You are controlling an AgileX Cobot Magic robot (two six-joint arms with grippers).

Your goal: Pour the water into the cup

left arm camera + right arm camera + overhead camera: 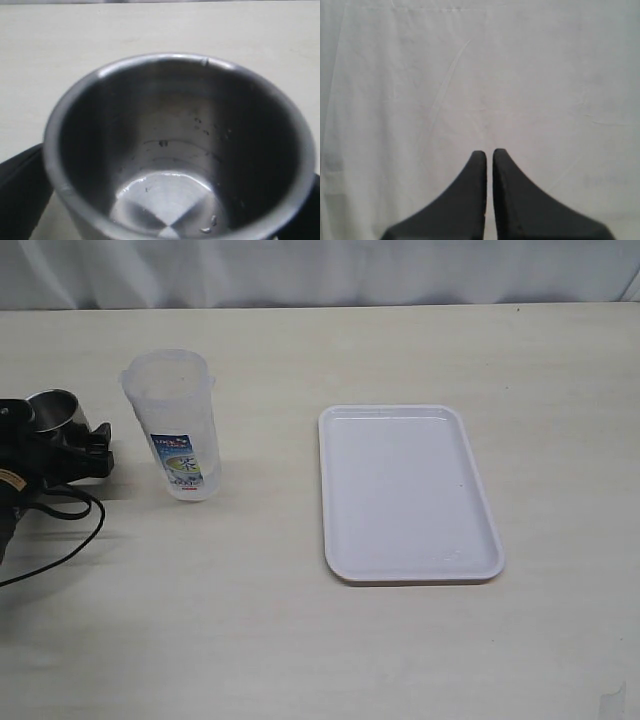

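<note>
Two black fingers [20,190] of the left gripper [68,445] stand open at the sides of the steel cup [165,125], so it is not yet clasped. The cup is probably light, stiff and rather slippery, so a firm hold across the wall below the rim suits it. Water [165,195] shows only as a thin shine on its bottom. Just beside this gripper stands a plastic pitcher [180,430], and well beyond that a white tray [335,490]. The right gripper [489,162] is closed on nothing.
</note>
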